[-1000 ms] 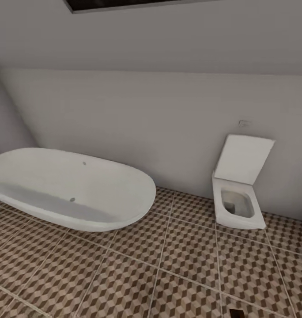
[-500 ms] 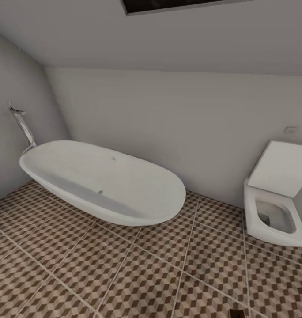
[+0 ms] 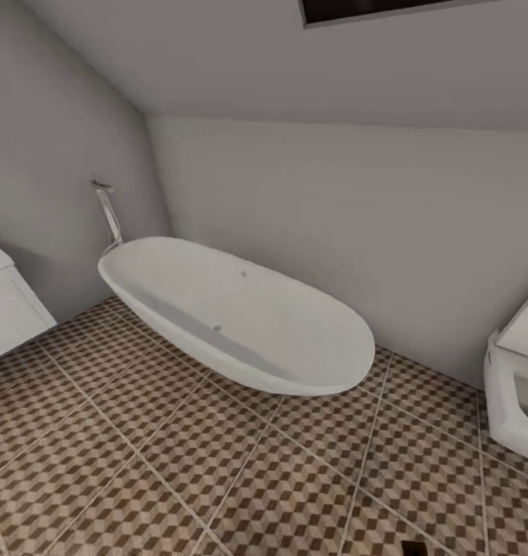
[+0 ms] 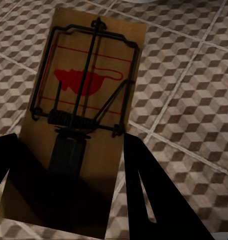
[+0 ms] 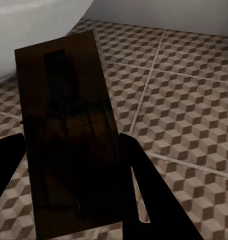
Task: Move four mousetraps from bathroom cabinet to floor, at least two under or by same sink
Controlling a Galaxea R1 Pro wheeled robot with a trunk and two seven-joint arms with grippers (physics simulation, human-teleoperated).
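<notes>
Our view has swung left since a second ago: the bathtub [image 3: 241, 316] and toilet [image 3: 515, 394] slide rightward and a white unit [image 3: 5, 309] appears at the left edge, so we judge we are turning to find the sink. Our left gripper [image 4: 69, 200] pinches one mousetrap [image 4: 84, 100], our right gripper [image 5: 69, 200] another, shadowed mousetrap [image 5: 69, 135], both held above the cube-patterned bathroom floor [image 3: 218, 463].

My head camera has swung left | bathtub [image 3: 241, 316] and toilet [image 3: 515, 390] slid right | white unit [image 3: 9, 309] entered at left
</notes>
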